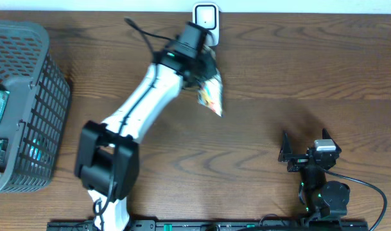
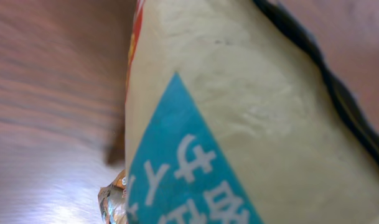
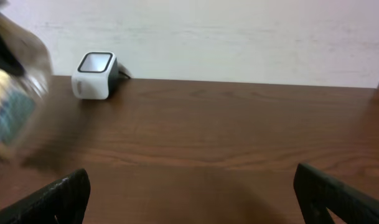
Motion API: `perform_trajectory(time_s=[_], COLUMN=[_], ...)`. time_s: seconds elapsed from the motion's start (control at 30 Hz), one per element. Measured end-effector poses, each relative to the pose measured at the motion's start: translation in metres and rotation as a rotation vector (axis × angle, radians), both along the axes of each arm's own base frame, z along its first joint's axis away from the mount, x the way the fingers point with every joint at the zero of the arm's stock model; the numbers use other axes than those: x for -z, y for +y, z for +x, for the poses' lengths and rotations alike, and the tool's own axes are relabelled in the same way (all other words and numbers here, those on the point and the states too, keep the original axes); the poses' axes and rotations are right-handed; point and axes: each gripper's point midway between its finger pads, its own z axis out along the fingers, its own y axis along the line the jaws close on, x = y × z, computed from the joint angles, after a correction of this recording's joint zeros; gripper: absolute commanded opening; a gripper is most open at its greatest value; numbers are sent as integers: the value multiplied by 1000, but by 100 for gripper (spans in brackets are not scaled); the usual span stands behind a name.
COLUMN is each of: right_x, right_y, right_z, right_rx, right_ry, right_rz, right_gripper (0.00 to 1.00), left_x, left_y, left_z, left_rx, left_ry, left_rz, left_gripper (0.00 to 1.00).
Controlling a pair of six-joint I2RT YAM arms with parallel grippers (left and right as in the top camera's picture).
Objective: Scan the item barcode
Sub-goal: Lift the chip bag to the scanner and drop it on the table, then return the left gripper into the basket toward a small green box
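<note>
The packet [image 2: 239, 112] is a pale cream pouch with a blue triangular patch bearing white characters, a red strip along one edge and a crinkled shiny corner. From overhead it shows as a small white pack with colourful print, hanging tilted just in front of the scanner [image 1: 206, 17], off the table [image 1: 298, 70]. The left gripper [image 1: 203, 69] reaches in from the left to the packet, and its jaws are clamped on the packet's upper end, so the pouch dangles below and on the side away from the scanner. In the left wrist view the packet fills much of the frame, too close for the fingers to be made out. The right gripper [image 1: 291, 154] sits well apart from the scanner, near the table's front edge, jaws spread wide with nothing between them. A grey basket [image 1: 41, 96] stands far to the scanner's left
</note>
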Motion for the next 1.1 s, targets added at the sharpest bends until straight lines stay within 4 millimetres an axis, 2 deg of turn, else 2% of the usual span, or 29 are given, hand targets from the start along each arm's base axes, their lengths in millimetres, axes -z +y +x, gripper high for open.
perform_trajectory(time_s=[0.03,0.07,0.1,0.2,0.23,0.33,0.43,0.5,0.57,0.6,0.7,0.73,0.83,0.9,0.97,1.0,1.1], right_x=[0,0,0,0,0,0,0,0,0,0,0,0,0,0,0,0,0], right_y=[0,0,0,0,0,0,0,0,0,0,0,0,0,0,0,0,0], right_z=[0,0,0,0,0,0,0,0,0,0,0,0,0,0,0,0,0], right_rx=[0,0,0,0,0,0,0,0,0,0,0,0,0,0,0,0,0], right_ry=[0,0,0,0,0,0,0,0,0,0,0,0,0,0,0,0,0], right_rz=[0,0,0,0,0,0,0,0,0,0,0,0,0,0,0,0,0], right_gripper=[99,99,99,99,99,99,99,99,99,99,99,99,99,99,99,99,99], left_x=[5,11,14,17,17,17,12,1,-19,-37,-97,-122,-196,-238,-264,-269,-263], left_y=[-9,-19,-27,-48,-51,-54,-46,-37,-24,-13,34,60,155,232,306,334,404], left_z=[-5,-12,-17,-33,-35,-36,-31,-25,-17,-11,4,10,18,7,-17,-31,-67], left_rx=[13,32,45,83,89,88,87,93,102,107,71,29,-168,-342,-526,-597,-772], left_ry=[11,22,29,35,31,27,9,-25,-82,-128,-281,-342,-517,-605,-637,-629,-545], left_rz=[5,10,13,20,23,28,34,37,39,40,51,63,127,212,317,361,473], left_gripper=[34,49,53,57,60,61,61,61,61,61,61,61,61,61,62,62,62])
